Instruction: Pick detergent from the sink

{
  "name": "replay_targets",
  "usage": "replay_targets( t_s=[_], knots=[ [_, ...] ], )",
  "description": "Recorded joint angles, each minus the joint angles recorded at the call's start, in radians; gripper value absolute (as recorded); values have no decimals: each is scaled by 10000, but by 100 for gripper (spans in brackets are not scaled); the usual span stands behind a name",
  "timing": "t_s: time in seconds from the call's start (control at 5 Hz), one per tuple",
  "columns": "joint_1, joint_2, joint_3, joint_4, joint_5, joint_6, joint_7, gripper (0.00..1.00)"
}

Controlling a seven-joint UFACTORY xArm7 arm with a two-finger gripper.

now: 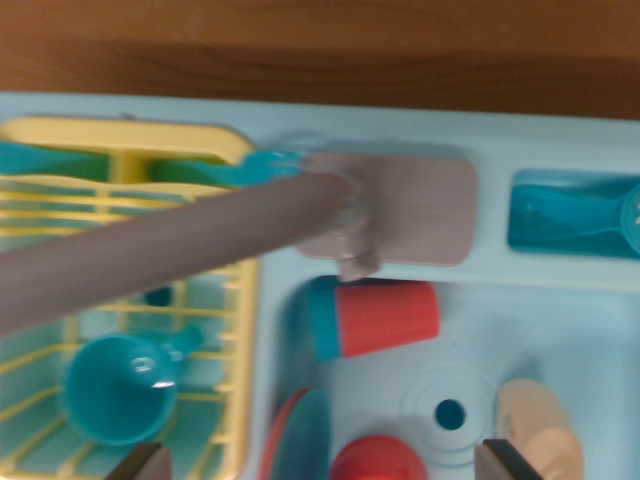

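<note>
Gripper poised above the toy sink, detergent not yet grasped

The pale blue sink (560, 330) fills the lower right of the frame, with the yellow dish rack (225, 150) at left and the grey faucet (180, 245) slanting across from the left edge; the detergent (380, 318), a beige bottle, lies on its side in the lower part of the basin, right of the drain, while the gripper (318, 462), its dark fingertips spread wide at the bottom edge and holding nothing, has the whole descent and grasp left to do
</note>
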Motion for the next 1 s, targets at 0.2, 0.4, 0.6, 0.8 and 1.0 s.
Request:
replay_targets(
  t_s=[0.2, 0.4, 0.6, 0.8, 1.0],
  knots=[
    [-136, 191, -141, -391, 24, -465, -310, 0],
    [-136, 191, -141, -391, 24, -465, -310, 0],
    [-280, 392, -290, -803, 50, -954, -636, 0],
    [-280, 392, -290, -803, 50, -954, -636, 0],
    [-415, 582, -431, -1192, 74, -1417, -944, 0]
  ],
)
